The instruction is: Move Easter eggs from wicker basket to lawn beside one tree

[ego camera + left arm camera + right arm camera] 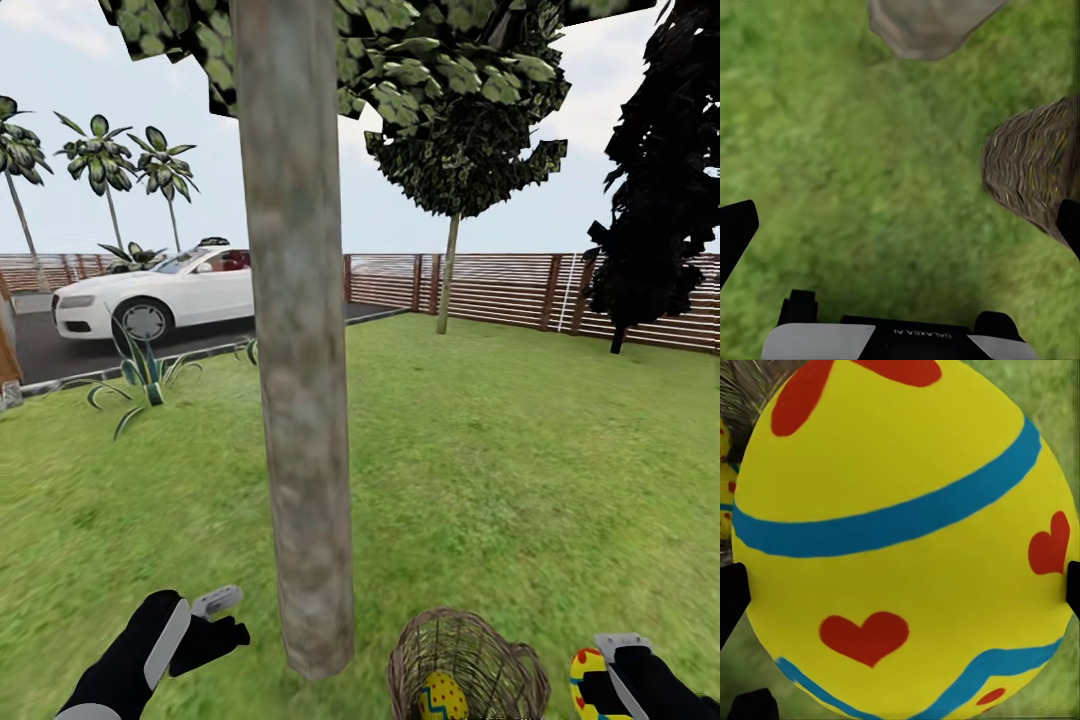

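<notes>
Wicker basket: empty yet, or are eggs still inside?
Not empty. The wicker basket beside the tree trunk holds two eggs; the right gripper holds a heart-patterned egg outside it.

head view faces tree trunk (295, 400) closely, wrists downward, sharing basket (470, 665)

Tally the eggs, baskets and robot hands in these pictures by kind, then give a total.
Eggs: 3, one in the right hand, two in the basket.
Wicker basket: 1.
Hands: 2, the left hand empty and the right hand.
Total: 6.
</notes>
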Controlling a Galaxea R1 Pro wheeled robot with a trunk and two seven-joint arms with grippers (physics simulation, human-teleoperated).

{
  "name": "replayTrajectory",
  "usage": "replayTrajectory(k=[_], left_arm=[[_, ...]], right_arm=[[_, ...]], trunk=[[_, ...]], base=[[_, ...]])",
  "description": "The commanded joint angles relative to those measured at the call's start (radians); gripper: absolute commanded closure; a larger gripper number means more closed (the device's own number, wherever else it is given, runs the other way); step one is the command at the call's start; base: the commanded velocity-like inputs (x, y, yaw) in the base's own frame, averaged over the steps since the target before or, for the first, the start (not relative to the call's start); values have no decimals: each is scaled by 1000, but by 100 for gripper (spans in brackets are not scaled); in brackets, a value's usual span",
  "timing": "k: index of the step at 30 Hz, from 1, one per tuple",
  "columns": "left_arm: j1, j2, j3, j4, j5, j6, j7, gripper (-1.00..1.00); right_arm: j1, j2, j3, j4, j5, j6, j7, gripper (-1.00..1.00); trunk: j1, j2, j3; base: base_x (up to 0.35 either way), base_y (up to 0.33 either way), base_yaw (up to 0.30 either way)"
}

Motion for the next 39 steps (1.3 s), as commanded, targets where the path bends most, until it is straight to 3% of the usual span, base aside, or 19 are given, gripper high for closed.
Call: replayTrajectory(k=[1,10,14,19,39], left_arm=[[0,0,1,-1,8,5,5,-100],[0,0,1,-1,8,5,5,-100],[0,0,1,-1,8,5,5,-100],[0,0,0,32,8,-48,5,-100],[0,0,1,43,8,-50,5,-100]], right_arm=[[-1,-1,2,-1,0,5,0,100],[-1,-7,-1,-1,0,14,0,100],[-1,-23,-1,-6,6,14,1,100],[-1,-25,4,-87,11,19,-1,100],[-1,-29,-5,-86,2,19,6,100]], trunk=[[0,-1,0],[0,-1,7],[0,-1,7],[0,-1,7],[0,-1,12]], base=[[0,0,-256],[0,0,-197],[0,0,25],[0,0,-18],[0,0,-286]])
